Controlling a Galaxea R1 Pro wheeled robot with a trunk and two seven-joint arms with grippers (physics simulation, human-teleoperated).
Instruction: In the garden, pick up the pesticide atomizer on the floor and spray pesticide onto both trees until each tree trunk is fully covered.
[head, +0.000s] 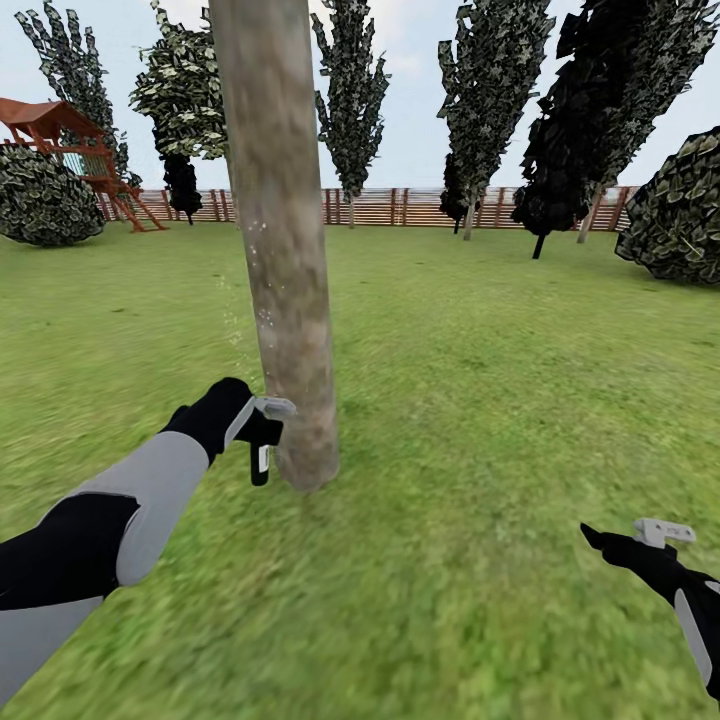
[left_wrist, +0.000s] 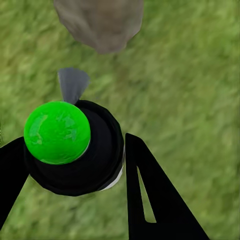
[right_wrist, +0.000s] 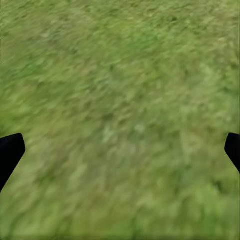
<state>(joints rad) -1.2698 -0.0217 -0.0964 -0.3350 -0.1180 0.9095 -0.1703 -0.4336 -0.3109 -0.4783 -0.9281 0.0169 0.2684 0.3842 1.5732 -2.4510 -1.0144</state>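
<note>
Pesticide atomizer (head: 262, 440) off the grass and pinched in the left gripper (head: 258, 432), nozzle low against the near tree trunk (head: 285, 260), faint specks up the bark suggesting partial coverage, second tree seemingly untouched, right gripper (head: 640, 540) spread, idle over lawn (head: 480, 400).

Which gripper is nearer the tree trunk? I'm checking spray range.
Left. The left gripper holds the pesticide atomizer right beside the tree trunk; the right gripper hangs far off over grass.
</note>
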